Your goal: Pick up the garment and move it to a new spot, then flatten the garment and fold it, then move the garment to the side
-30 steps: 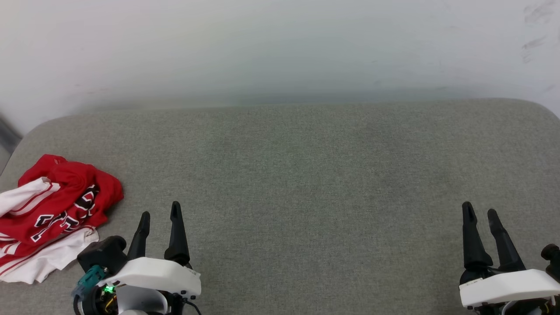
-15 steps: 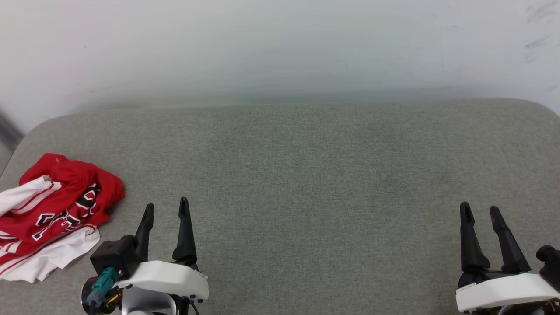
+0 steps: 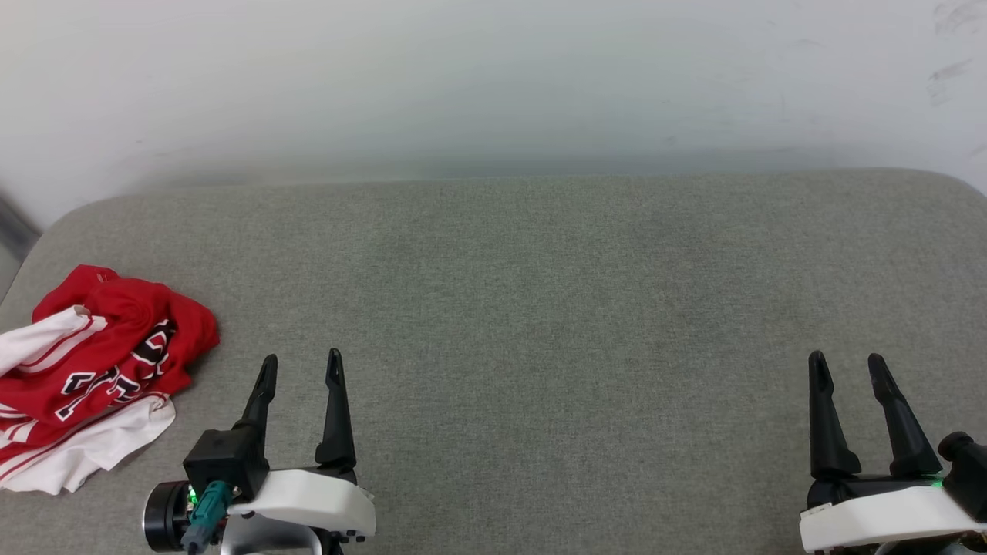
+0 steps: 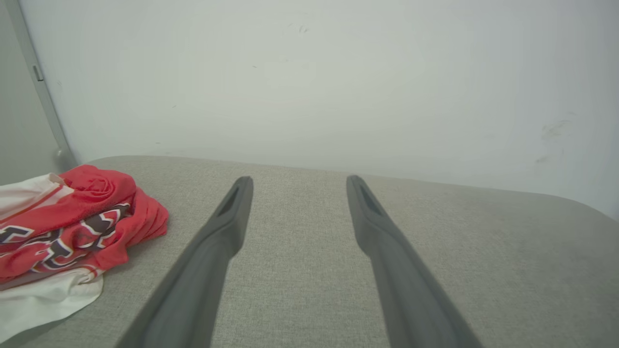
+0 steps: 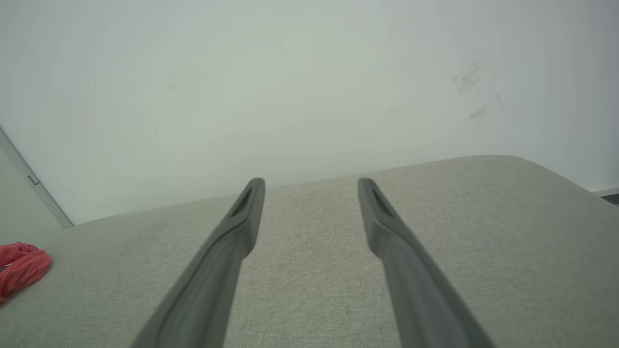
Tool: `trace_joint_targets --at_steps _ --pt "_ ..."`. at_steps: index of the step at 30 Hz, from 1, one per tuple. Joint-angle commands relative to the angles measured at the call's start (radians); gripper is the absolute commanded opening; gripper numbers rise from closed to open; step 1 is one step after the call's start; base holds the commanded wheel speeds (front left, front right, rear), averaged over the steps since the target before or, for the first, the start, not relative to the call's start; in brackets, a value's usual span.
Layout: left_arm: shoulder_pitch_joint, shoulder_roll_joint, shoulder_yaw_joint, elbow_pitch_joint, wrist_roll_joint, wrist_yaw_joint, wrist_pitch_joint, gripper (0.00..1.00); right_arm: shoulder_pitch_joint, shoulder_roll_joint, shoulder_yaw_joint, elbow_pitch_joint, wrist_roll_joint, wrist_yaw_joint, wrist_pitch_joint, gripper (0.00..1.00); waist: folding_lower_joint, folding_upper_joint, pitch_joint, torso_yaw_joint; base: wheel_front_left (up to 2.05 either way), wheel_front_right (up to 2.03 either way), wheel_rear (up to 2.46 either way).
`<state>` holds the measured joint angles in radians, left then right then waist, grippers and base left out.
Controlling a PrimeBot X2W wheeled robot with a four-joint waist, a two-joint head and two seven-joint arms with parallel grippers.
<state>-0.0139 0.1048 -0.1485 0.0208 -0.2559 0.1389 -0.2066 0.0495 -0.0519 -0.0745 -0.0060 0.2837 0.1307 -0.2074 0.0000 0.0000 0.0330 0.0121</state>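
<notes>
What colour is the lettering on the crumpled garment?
The lettering on the garment is black with white outlines, on red cloth. The head view shows it best.

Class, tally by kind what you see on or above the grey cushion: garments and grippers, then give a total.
Garments: 1, the garment, crumpled.
Grippers: 2, the left gripper and the right gripper, both open.
Total: 3

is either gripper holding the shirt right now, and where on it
Nothing is held. The left gripper and right gripper are both open and empty; the shirt lies crumpled on the cushion, apart from both.
</notes>
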Motion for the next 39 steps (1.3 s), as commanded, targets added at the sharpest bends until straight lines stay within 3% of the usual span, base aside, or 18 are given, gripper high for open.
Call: trace_joint_targets --at_steps 1,28,39 --pt "0.005 -0.002 0.002 -0.007 0.024 -0.004 -0.010 1.00 0.011 0.002 0.002 -0.014 -0.021 0.000 -0.008 1.00 0.0000 0.0000 0.001 0.000 0.00 0.00 0.00" --pt "0.043 -0.039 0.042 0.011 0.201 -0.064 -0.058 1.00 0.051 0.003 0.016 -0.026 -0.171 0.000 -0.058 1.00 0.0000 0.0000 -0.011 0.001 0.00 0.00 0.00" --pt "0.045 -0.052 0.080 0.045 0.177 -0.110 -0.059 1.00 0.054 0.003 0.015 0.003 -0.133 0.000 -0.058 1.00 0.0000 0.0000 -0.014 0.003 0.00 0.00 0.00"
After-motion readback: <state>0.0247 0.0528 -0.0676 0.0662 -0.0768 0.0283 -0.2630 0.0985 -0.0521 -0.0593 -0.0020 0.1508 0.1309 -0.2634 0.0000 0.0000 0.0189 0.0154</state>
